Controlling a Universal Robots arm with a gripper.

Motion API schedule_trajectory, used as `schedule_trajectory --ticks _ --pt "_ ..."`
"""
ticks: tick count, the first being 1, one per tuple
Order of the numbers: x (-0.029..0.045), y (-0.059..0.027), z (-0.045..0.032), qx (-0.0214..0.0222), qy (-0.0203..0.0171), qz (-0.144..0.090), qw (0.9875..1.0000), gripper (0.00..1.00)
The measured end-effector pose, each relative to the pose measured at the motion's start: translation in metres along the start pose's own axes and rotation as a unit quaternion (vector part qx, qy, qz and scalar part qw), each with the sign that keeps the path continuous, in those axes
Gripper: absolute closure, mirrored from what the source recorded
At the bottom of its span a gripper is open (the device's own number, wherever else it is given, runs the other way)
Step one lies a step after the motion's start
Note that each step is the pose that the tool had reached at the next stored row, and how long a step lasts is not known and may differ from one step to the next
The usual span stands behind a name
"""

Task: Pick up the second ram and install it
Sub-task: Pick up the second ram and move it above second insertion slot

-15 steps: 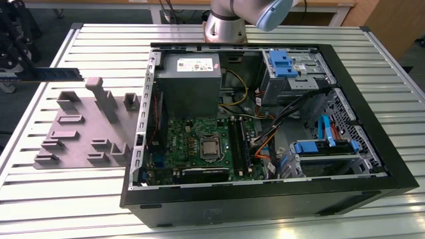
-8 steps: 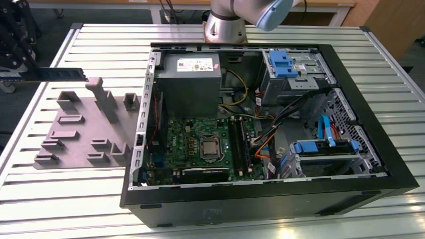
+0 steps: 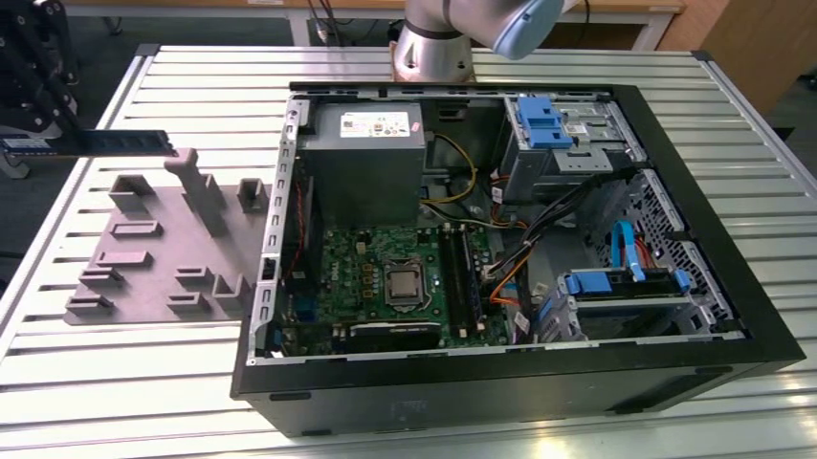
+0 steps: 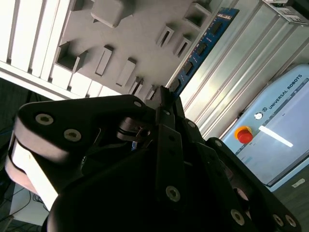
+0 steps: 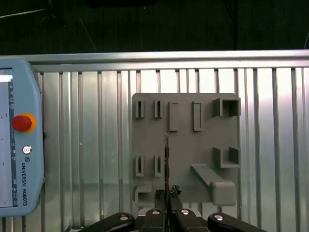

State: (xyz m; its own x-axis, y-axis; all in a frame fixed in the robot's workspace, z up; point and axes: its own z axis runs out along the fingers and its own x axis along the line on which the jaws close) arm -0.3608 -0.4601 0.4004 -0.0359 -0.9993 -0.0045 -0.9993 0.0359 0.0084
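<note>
The second ram (image 3: 121, 142) is a long, thin, flat stick held level in the air high on the exterior view's left, with a pale label at the end nearest the hand. In the second wrist view the second ram (image 4: 203, 43) shows its dark-blue face with a row of black chips along it. In the first wrist view it (image 5: 166, 159) is seen edge-on, as a narrow dark line.

The hand (image 5: 167, 195) is clenched near the middle of the stick, one finger on each flat side, and the rest juts out free on both sides of the fingers.

Under it, and apart from it, lies a grey holder plate (image 3: 153, 249) with raised slots and posts, on the slatted metal table (image 3: 191, 86). Just beside the plate, toward the exterior view's right, stands an open black computer case (image 3: 715, 287) with a green motherboard (image 3: 370, 258) inside. A pale-blue control pendant (image 5: 19, 145) with a red button rests on the table near the plate.
</note>
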Motion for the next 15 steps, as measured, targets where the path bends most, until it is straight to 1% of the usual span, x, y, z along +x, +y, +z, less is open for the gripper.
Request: schedule_trajectory --ticks 15 --pt "-0.0004 -0.0121 0.0000 0.0001 0.0000 0.000 1.0000 0.86"
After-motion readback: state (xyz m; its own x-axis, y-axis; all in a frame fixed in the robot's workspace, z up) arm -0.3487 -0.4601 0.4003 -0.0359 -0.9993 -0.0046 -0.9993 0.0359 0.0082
